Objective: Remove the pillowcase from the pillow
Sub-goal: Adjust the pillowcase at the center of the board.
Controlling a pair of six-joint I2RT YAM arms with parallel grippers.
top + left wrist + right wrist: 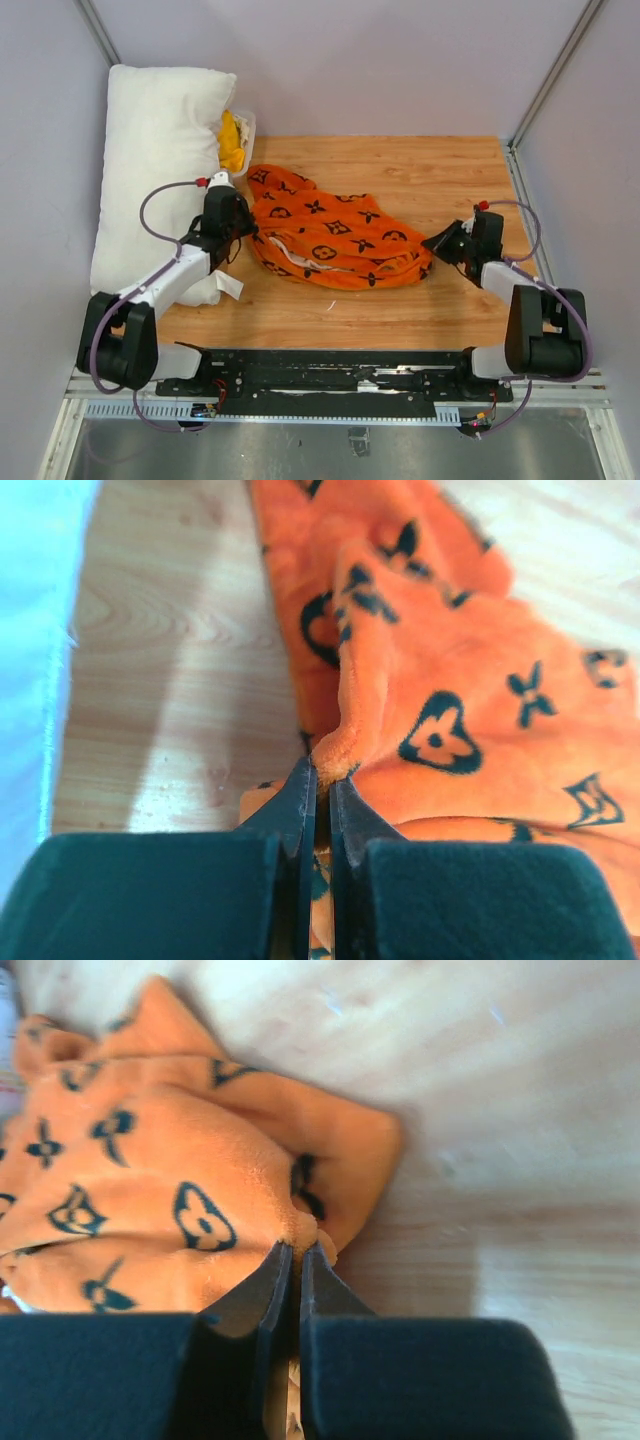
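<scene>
Top view, pillowcase [335, 240]: a crumpled orange heap with black motifs, lying mid-bench [430, 170], pale lining showing along its near edge.
Top view, pillow [150, 170]: bare and white, stretched along the left wall, outside the pillowcase, with the left arm reaching across its near part.
Top view, yellow cloth [232, 142]: plain, tucked by the pillow's far right corner, just beyond the pillowcase.
Top view, left pincer [255, 232]: at the heap's left edge, touching the fabric.
Top view, right pincer [428, 243]: at the heap's right end, touching the fabric.
Left wrist view, left pincer [320, 780]: fingers drawn together, clamped on a raised fold of the pillowcase [470, 710]; bench [170, 660] to the left, pillow [30, 630] at the frame's left edge.
Right wrist view, right pincer [297, 1250]: fingers drawn together, clamped on the plush edge of the pillowcase [170, 1190], near its corner; bench [500, 1110] to the right.
</scene>
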